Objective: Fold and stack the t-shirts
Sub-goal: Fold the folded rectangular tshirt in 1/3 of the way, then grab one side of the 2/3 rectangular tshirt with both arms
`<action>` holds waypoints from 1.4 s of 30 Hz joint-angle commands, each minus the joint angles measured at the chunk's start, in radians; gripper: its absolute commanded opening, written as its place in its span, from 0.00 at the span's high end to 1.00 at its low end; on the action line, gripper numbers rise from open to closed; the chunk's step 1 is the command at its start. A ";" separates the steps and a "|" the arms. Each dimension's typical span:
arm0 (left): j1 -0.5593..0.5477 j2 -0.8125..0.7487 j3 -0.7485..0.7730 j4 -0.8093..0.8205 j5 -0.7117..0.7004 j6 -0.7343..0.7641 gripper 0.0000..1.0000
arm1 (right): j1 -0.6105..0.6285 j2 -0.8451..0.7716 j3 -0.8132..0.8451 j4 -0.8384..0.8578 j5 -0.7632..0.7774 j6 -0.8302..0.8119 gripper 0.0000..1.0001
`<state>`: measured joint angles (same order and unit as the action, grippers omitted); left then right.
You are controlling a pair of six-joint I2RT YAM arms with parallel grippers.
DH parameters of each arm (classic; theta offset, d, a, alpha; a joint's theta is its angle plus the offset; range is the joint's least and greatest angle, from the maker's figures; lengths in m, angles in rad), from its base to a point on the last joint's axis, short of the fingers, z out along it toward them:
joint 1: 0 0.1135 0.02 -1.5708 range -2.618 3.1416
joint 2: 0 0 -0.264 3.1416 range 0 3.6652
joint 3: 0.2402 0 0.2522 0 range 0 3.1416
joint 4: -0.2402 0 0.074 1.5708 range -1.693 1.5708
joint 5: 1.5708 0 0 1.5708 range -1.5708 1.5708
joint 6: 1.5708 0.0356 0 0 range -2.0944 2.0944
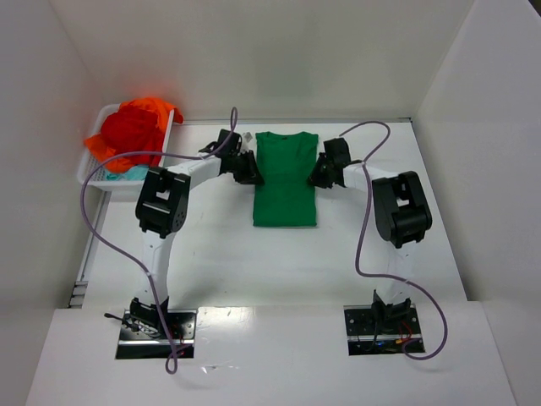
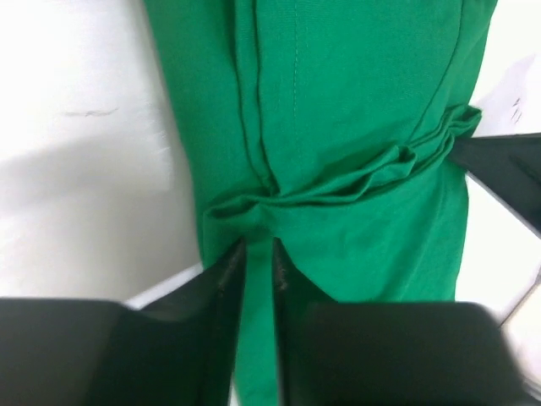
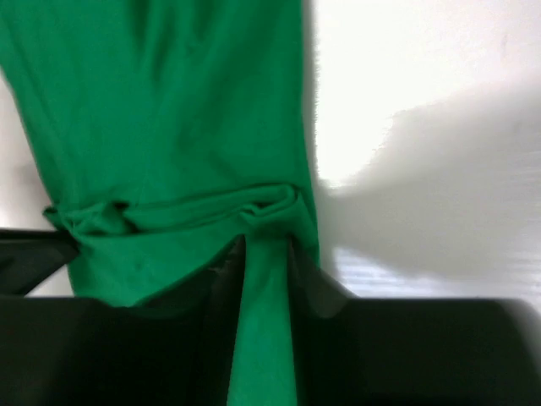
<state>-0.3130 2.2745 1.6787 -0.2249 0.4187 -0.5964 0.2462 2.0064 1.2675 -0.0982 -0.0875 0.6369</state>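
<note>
Both sets of jaws are opening on the green t-shirt (image 1: 286, 182) at its sides; lifting unevenly could skew the fold.

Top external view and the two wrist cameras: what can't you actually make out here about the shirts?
- Basket, top view: the red shirt and orange shirt pile over the rest, and only a sliver of teal shirt shows, so the count is hidden.
- Green t-shirt, top view: the left gripper and right gripper cover its edges.
- Wrist views: frame edges cut off its hem; dark fingers hide how many layers lie between them.
</note>
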 commanded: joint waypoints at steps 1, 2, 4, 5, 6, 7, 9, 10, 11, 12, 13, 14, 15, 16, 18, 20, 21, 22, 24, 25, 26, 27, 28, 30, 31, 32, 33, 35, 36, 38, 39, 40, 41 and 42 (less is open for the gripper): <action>0.006 -0.143 -0.054 -0.002 -0.082 0.069 0.68 | -0.010 -0.160 0.014 0.005 0.058 -0.013 0.63; 0.006 -0.167 -0.069 -0.002 -0.104 0.078 0.64 | -0.010 -0.188 0.001 0.005 0.071 -0.013 0.55; 0.017 -0.229 -0.092 -0.025 -0.127 0.087 0.55 | -0.010 -0.262 -0.038 -0.009 0.094 -0.003 0.41; 0.028 -0.254 -0.111 -0.025 -0.127 0.087 0.41 | -0.010 -0.283 -0.052 -0.018 0.094 -0.003 0.38; 0.028 -0.282 -0.163 -0.025 -0.127 0.087 0.36 | -0.010 -0.305 -0.086 -0.032 0.094 0.006 0.35; 0.028 -0.340 -0.195 -0.025 -0.138 0.087 0.33 | -0.010 -0.326 -0.105 -0.032 0.094 0.006 0.33; 0.028 -0.392 -0.256 0.001 -0.138 0.067 0.27 | -0.010 -0.394 -0.179 -0.043 0.066 0.029 0.30; 0.028 -0.435 -0.311 0.001 -0.129 0.067 0.25 | -0.010 -0.415 -0.209 -0.043 0.054 0.029 0.30; 0.009 -0.454 -0.336 -0.008 -0.129 0.058 0.25 | -0.010 -0.460 -0.236 -0.043 0.033 0.044 0.30; 0.009 -0.472 -0.359 -0.008 -0.129 0.058 0.25 | -0.010 -0.480 -0.291 -0.054 0.020 0.053 0.30; -0.009 -0.506 -0.385 -0.008 -0.129 0.049 0.25 | -0.010 -0.500 -0.321 -0.054 0.009 0.053 0.32; -0.033 -0.521 -0.443 -0.008 -0.129 0.049 0.25 | -0.010 -0.520 -0.345 -0.067 -0.004 0.053 0.33; -0.046 -0.538 -0.476 -0.008 -0.120 0.028 0.25 | 0.002 -0.559 -0.396 -0.067 -0.004 0.053 0.35; -0.060 -0.570 -0.506 -0.008 -0.120 0.018 0.25 | 0.013 -0.581 -0.419 -0.080 -0.004 0.053 0.35; -0.100 -0.596 -0.589 0.001 -0.133 -0.008 0.25 | 0.053 -0.638 -0.486 -0.080 0.005 0.064 0.36; -0.123 -0.627 -0.634 0.010 -0.159 -0.031 0.25 | 0.076 -0.662 -0.520 -0.080 0.015 0.075 0.36; -0.147 -0.636 -0.654 0.024 -0.173 -0.045 0.27 | 0.087 -0.663 -0.546 -0.080 0.025 0.075 0.36; -0.158 -0.654 -0.687 0.024 -0.204 -0.071 0.27 | 0.087 -0.675 -0.546 -0.080 0.025 0.084 0.36; -0.181 -0.665 -0.714 0.055 -0.221 -0.095 0.28 | 0.087 -0.675 -0.559 -0.080 0.025 0.084 0.36; -0.181 -0.665 -0.714 0.055 -0.233 -0.109 0.28 | 0.087 -0.666 -0.559 -0.080 0.025 0.075 0.36; -0.181 -0.665 -0.724 0.065 -0.233 -0.109 0.29 | 0.087 -0.666 -0.559 -0.071 0.025 0.066 0.36; -0.181 -0.656 -0.725 0.065 -0.233 -0.109 0.29 | 0.087 -0.652 -0.559 -0.071 0.025 0.066 0.36; -0.181 -0.641 -0.725 0.065 -0.244 -0.109 0.30 | 0.087 -0.643 -0.550 -0.061 0.025 0.066 0.38; -0.181 -0.623 -0.714 0.074 -0.244 -0.109 0.32 | 0.096 -0.608 -0.537 -0.051 0.025 0.056 0.43; -0.181 -0.603 -0.703 0.075 -0.244 -0.109 0.33 | 0.096 -0.594 -0.537 -0.051 0.016 0.056 0.44; -0.181 -0.593 -0.703 0.075 -0.244 -0.109 0.33 | 0.096 -0.565 -0.527 -0.051 0.015 0.046 0.47; -0.181 -0.584 -0.694 0.075 -0.244 -0.109 0.35 | 0.105 -0.552 -0.516 -0.051 0.015 0.046 0.49; -0.181 -0.569 -0.682 0.084 -0.244 -0.109 0.36 | 0.114 -0.529 -0.505 -0.051 0.015 0.037 0.50; -0.181 -0.554 -0.665 0.084 -0.235 -0.109 0.36 | 0.114 -0.515 -0.505 -0.051 0.015 0.037 0.50; -0.181 -0.529 -0.650 0.084 -0.235 -0.098 0.37 | 0.125 -0.506 -0.505 -0.041 0.015 0.037 0.50; -0.181 -0.529 -0.640 0.084 -0.235 -0.098 0.37 | 0.125 -0.506 -0.496 -0.041 0.015 0.037 0.50; -0.181 -0.514 -0.630 0.084 -0.235 -0.098 0.39 | 0.125 -0.494 -0.496 -0.041 0.015 0.037 0.50; -0.181 -0.498 -0.629 0.084 -0.235 -0.089 0.39 | 0.125 -0.494 -0.496 -0.032 0.015 0.037 0.50; -0.181 -0.498 -0.620 0.084 -0.235 -0.089 0.40 | 0.125 -0.494 -0.496 -0.032 0.015 0.037 0.50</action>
<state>-0.4969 1.7573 1.0126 -0.1749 0.1867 -0.6876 0.3618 1.5066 0.7265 -0.1791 -0.0792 0.6891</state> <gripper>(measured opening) 0.602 0.501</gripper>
